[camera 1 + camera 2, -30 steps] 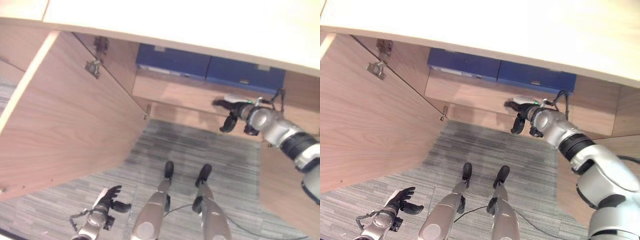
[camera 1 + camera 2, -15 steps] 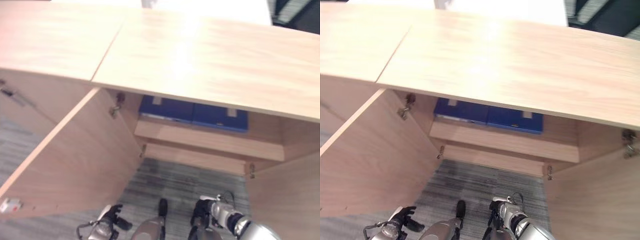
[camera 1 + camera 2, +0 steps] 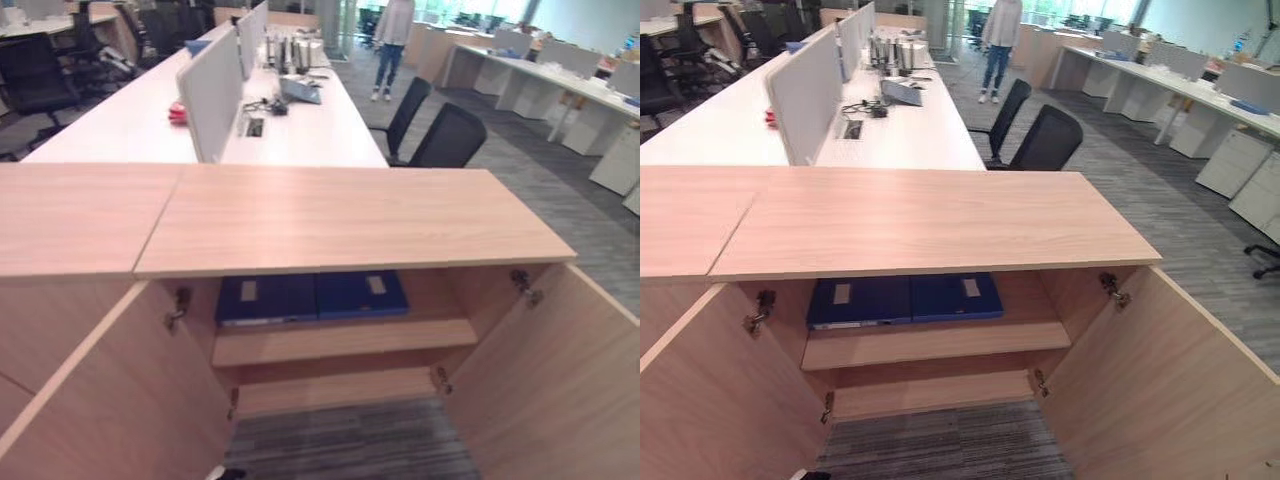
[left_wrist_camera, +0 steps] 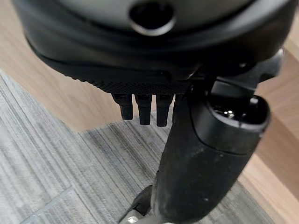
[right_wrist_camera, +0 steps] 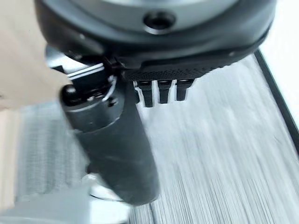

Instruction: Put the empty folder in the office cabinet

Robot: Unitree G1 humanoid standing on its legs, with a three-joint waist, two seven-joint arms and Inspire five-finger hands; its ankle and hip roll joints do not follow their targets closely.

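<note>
Two blue folders lie flat, side by side, on the upper shelf [image 3: 340,342] of the open office cabinet [image 3: 340,215]: one on the left [image 3: 266,298], one on the right [image 3: 360,294]. I cannot tell which of them is the empty one. My left hand [image 4: 205,154] hangs over the grey carpet beside a wooden panel, its fingers relaxed and holding nothing. In the right wrist view, my right hand [image 5: 112,140] hangs over carpet with its fingers loose and nothing in them.
Both cabinet doors stand wide open, the left door [image 3: 110,400] and the right door [image 3: 550,370]. The lower shelf [image 3: 330,390] is bare. Behind the cabinet are white desks, black chairs [image 3: 445,135] and a person [image 3: 388,40] far off.
The camera has tilted up from the floor to the cabinet top and the office beyond. My right hand came away from the shelf edge.
</note>
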